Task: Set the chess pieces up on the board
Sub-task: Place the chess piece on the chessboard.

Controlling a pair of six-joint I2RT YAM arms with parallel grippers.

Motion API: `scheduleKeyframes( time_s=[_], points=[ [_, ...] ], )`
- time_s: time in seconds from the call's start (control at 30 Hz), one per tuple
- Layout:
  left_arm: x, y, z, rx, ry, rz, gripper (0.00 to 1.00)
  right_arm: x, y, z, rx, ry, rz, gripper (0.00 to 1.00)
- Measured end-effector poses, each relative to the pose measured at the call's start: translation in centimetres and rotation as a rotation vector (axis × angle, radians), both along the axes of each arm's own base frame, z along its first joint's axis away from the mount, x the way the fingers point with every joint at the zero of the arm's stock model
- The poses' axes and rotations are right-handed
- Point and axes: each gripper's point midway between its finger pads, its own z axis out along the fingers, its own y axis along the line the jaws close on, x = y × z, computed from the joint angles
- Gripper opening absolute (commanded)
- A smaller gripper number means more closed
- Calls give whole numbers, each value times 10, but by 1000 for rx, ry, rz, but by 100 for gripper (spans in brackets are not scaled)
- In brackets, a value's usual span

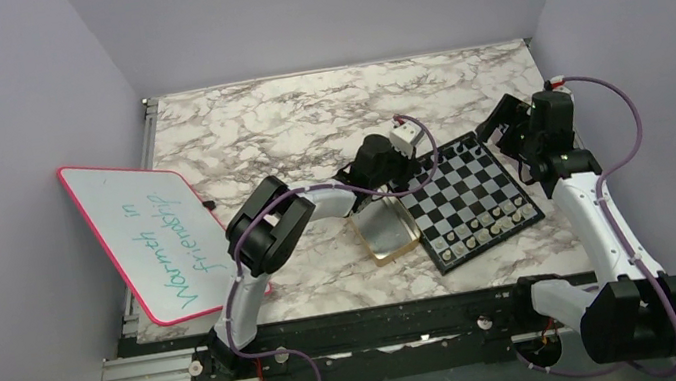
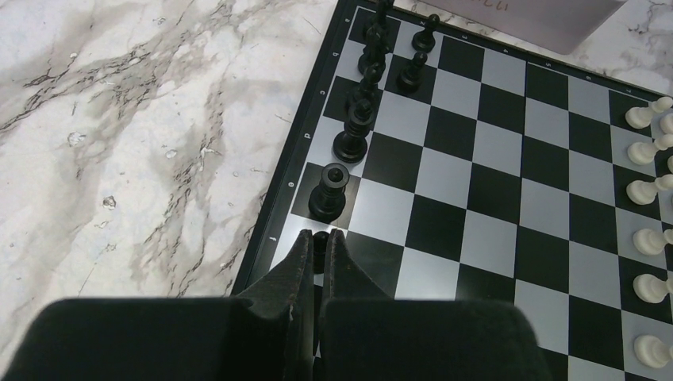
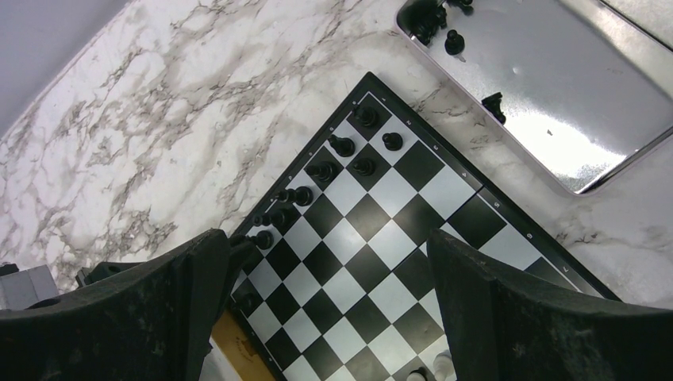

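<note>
Left gripper [image 2: 320, 242] clenched beside black chess pieces [image 2: 329, 190] — right gripper [image 3: 329, 254] released above board [image 3: 413, 171], tin [image 3: 555, 87] alongside.

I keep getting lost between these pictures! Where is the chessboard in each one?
Top view: the board sits right of centre, beside the gold tin.
Left wrist: it fills the right side.
Right wrist: lower middle, one corner pointing up.
Shared landmark: the marble table, in all three.

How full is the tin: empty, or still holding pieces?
Not empty. The right wrist view shows a few black pieces lying inside the tin, mostly near one corner; most of its floor is bare.
</note>
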Motion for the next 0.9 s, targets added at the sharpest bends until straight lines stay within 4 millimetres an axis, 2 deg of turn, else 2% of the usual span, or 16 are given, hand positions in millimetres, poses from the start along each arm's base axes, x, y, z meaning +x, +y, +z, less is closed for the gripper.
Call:
scheduleKeyframes(
  time_s=[0.2, 0.47, 0.9],
  points=[
    [0, 0, -2, 3, 2, 0, 0, 0, 0, 0, -3, -1, 2, 100],
    [0, 0, -2, 4, 0, 3, 15, 0, 0, 0, -9, -1, 5, 100],
    [4, 3, -3, 19, -23, 14, 30, -1, -1, 0, -15, 1, 10, 100]
  ],
)
